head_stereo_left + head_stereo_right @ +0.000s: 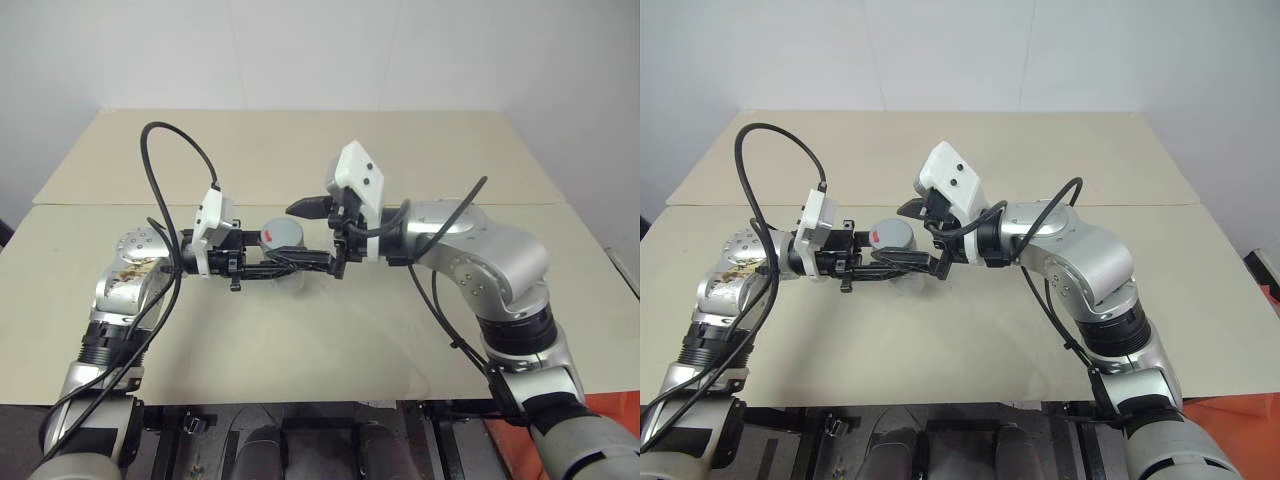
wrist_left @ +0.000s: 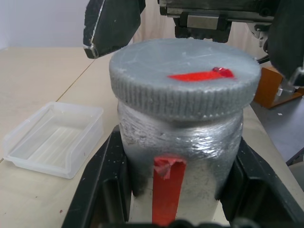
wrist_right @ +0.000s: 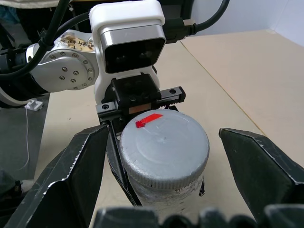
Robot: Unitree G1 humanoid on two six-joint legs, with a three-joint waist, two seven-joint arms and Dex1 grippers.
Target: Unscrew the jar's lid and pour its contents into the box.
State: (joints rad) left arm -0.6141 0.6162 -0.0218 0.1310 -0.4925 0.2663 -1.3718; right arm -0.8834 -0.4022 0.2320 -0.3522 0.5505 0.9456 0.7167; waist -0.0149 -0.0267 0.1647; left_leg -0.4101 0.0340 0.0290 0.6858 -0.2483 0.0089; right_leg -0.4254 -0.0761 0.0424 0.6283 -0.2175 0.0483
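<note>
The jar (image 2: 180, 156) is clamped upright between the fingers of the left gripper (image 1: 285, 264), above the worktop (image 1: 330, 340). The grey ribbed lid (image 3: 164, 149), marked in red, is seated on the jar. The lid is flanked by the spread-apart, non-touching fingers of the right gripper (image 3: 164, 164). The empty clear box (image 2: 54, 137) is set on the worktop near the jar.

I see clear gaps either side of the lid (image 3: 164, 149) between my right gripper (image 3: 164, 190) fingers; left gripper (image 2: 175, 190) blocks the jar (image 2: 183, 156) body.
</note>
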